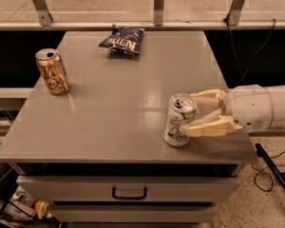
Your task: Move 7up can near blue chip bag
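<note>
1. The gripper (194,113) reaches in from the right at the front-right corner of the counter (123,108). Its two fingers look clamped on the 7up can (179,122), one in front and one behind.
2. The can looks to be resting on the counter, tipped a touch. I'd call the grab done and the carry not started.
3. The blue chip bag (122,39) lies at the far edge, well apart from the can, so that whole move is what's left.
4. Writing: the white "Kettle" on the bag is readable. The 7up can shows green markings but no clear logo from here. The gold can (52,71) is on the left, and I can't read its print.
</note>
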You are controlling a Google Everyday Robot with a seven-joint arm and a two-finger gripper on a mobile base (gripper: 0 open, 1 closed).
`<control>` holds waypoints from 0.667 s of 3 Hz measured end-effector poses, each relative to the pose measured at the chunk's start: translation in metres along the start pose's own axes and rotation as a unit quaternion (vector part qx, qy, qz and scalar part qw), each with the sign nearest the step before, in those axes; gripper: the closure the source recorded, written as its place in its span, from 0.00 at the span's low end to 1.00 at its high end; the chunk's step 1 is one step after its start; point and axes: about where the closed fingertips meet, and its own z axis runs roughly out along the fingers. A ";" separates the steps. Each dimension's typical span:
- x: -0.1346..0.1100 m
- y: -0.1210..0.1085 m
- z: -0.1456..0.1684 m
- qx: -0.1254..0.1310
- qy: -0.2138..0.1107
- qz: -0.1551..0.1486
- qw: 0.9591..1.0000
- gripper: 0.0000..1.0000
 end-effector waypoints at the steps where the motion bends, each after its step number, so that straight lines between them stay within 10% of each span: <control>1: -0.015 -0.019 0.003 0.004 -0.004 0.011 1.000 1.00; 2: -0.039 -0.056 0.004 0.022 -0.006 0.033 0.999 1.00</control>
